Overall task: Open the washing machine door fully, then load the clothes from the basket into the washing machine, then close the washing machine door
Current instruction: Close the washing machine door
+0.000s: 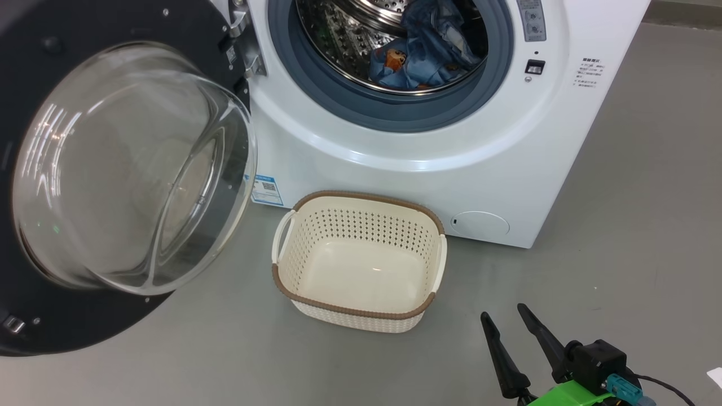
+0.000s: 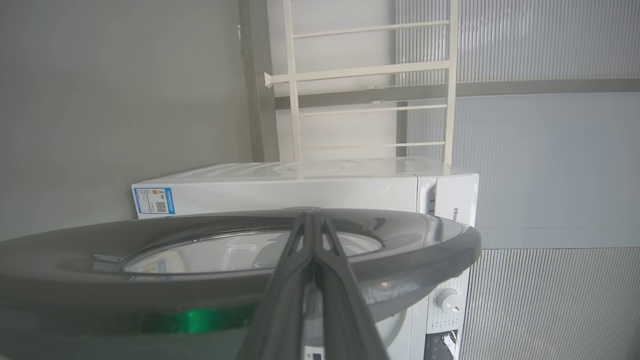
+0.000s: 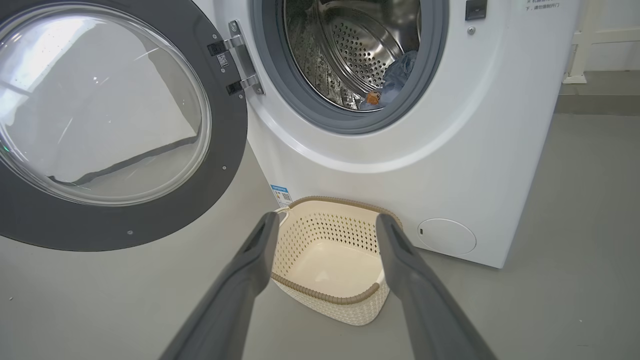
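The washing machine stands with its door swung wide to the left, glass bowl facing me. The clothes, blue with orange prints, lie inside the steel drum. On the floor in front sits the basket, with nothing in it. My right gripper is open and holds nothing, low at the right, just right of the basket. In the right wrist view the right gripper points at the basket. My left gripper is shut, its tips at the outer side of the door; contact is unclear.
Grey floor spreads to the right of the machine. A white rack stands beyond the machine in the left wrist view. A white scrap lies at the lower right edge.
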You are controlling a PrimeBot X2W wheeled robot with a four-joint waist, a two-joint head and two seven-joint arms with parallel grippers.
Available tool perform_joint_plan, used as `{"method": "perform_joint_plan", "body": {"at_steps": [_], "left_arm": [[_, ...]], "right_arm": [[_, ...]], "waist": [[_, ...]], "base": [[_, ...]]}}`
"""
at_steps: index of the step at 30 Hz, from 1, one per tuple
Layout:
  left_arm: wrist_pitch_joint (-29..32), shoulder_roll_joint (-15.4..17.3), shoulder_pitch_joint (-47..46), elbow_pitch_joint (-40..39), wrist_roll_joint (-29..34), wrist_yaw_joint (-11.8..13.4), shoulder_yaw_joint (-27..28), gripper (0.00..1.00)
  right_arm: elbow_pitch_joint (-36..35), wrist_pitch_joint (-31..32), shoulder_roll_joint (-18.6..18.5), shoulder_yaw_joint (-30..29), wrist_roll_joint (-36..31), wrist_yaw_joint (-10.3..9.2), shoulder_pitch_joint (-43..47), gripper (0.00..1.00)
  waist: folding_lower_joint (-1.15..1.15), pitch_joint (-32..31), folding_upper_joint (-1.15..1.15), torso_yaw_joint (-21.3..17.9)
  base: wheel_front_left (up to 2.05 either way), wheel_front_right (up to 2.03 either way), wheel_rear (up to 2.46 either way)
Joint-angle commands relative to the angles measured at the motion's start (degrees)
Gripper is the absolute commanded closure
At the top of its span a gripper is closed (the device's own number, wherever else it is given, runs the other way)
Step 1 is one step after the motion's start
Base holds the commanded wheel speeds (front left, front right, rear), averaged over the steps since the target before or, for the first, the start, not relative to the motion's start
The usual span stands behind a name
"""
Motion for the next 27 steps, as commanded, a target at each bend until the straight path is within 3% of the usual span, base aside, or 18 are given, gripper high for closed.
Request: {"method": "perform_joint_plan", "body": {"at_steps": [1,13,27], "left_arm": [[0.97,3.45,0.32,-1.58,-0.52,-0.42,0.82,1.00],[6.64,0.48,1.84,-4.61,-2.58,-0.42,0.32,1.00],[14.22,-9.75,10.14,-20.50,-5.68,-0.42,-0.97,1.00]], "right_arm": [[-1.19,-0.28,0.05,1.52,-0.28,0.17,-1.30,0.00],[-1.22,-0.28,0.05,1.36,0.18,0.17,-1.39,0.00],[-0.84,-0.28,0.05,1.05,0.53,0.17,-0.89,0.00]], "waist": [[0.00,0.00,0.00,-0.05],[0.00,0.40,0.00,-0.32],[0.00,0.18,0.00,0.31]], "base": [[0.00,0.00,0.00],[0.00,0.00,0.00],[0.00,0.00,0.00]]}}
